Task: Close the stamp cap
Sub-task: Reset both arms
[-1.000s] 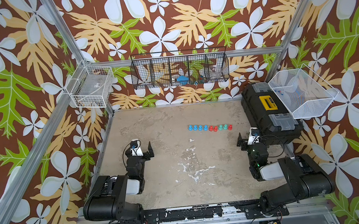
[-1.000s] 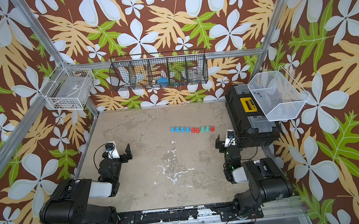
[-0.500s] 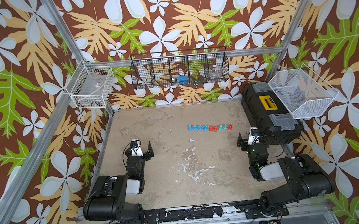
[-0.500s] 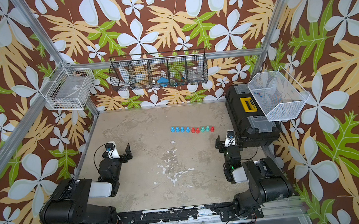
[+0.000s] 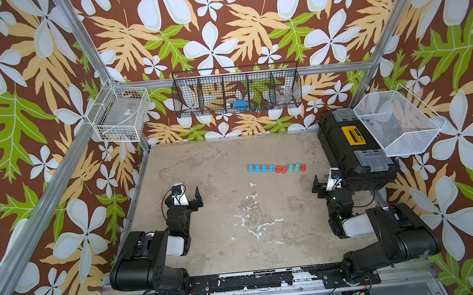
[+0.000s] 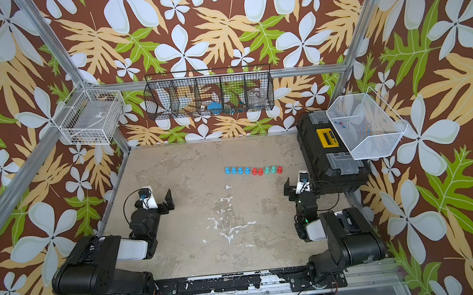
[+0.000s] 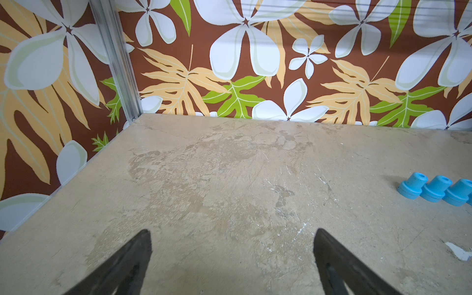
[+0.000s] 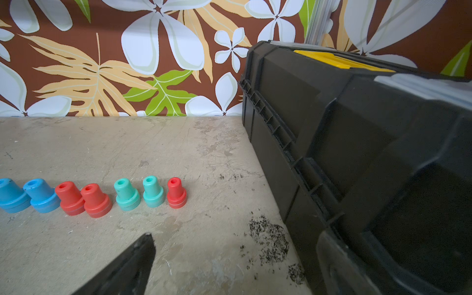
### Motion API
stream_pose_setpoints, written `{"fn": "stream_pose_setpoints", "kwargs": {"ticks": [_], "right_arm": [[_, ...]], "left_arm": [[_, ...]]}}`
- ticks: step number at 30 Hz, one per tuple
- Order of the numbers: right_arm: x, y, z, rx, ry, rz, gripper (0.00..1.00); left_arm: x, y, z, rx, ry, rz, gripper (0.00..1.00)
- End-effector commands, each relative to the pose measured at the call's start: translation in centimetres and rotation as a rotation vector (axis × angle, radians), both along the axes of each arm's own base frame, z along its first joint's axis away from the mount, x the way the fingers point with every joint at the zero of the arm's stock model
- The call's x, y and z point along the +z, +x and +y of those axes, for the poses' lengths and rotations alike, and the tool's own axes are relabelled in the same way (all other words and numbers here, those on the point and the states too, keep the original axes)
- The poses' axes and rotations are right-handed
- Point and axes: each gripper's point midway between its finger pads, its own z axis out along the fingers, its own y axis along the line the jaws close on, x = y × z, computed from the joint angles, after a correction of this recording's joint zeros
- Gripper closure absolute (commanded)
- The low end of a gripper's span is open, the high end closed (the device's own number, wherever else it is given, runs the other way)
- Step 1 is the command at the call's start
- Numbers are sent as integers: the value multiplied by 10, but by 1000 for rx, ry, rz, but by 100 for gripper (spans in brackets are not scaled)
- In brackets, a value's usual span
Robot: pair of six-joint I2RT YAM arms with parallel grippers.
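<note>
On the counter point(image 5: 236, 219), in the back half and right of the middle: a row of nine small stamps point(image 5: 277, 169), parallel to the back edge, visible in both top views. From the left end: four blue, two red, two green, one red. All upright on wide bases, narrow necks up. Blue and red neighbours touching or nearly so, with small gaps around the green pair in the right wrist view. A thin seam around each base there.

Near the left edge, roughly halfway back: left pincer point(image 7: 233, 231), spread wide, nothing between the fingers, bare counter beneath. Well apart from the row, with only its blue end showing at the border of the left wrist view.

Near the right edge, just beside the front corner of the black toolbox point(image 5: 357, 154): right pincer point(image 8: 235, 236), likewise spread wide and holding nothing. Near the red end of the row, not touching it.

Along the right edge toward the back-right corner: the toolbox, with a yellow label on top. Above the counter, hung on the walls: a white wire basket point(image 5: 120, 118), a black wire basket point(image 5: 236, 93), a white mesh bin point(image 5: 399, 126).
</note>
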Motion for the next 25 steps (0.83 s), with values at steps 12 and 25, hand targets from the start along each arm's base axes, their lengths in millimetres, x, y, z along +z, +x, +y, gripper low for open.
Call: {"fn": "stream_pose_setpoints", "kwargs": {"ticks": [12,25], "right_arm": [[1,1,1,6,7,-5,0],[2,1,1,7,7,-8,0]], "left_arm": [[4,1,-1,-8,-4,-17,0],[3,2,-1,-19,-12,-12,0]]}}
